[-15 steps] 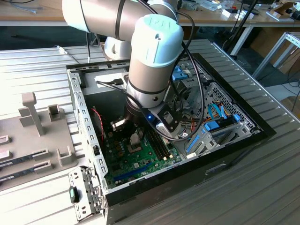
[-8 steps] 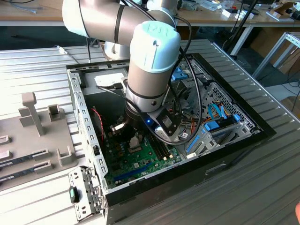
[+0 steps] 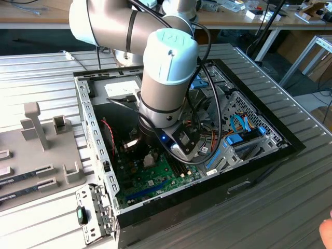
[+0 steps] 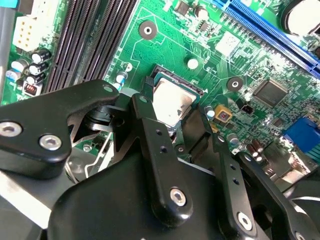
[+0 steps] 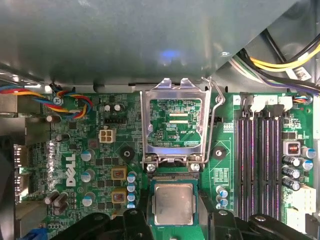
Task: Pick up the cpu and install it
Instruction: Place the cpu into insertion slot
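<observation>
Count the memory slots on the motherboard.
4. In the first wrist view they lie side by side, off to one side of the cpu: nearest memory slot, second, third, farthest. None looks hidden.

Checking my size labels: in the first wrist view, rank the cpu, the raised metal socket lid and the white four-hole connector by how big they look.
Largest to smallest:
1. raised metal socket lid
2. cpu
3. white four-hole connector
None look alike.
</observation>
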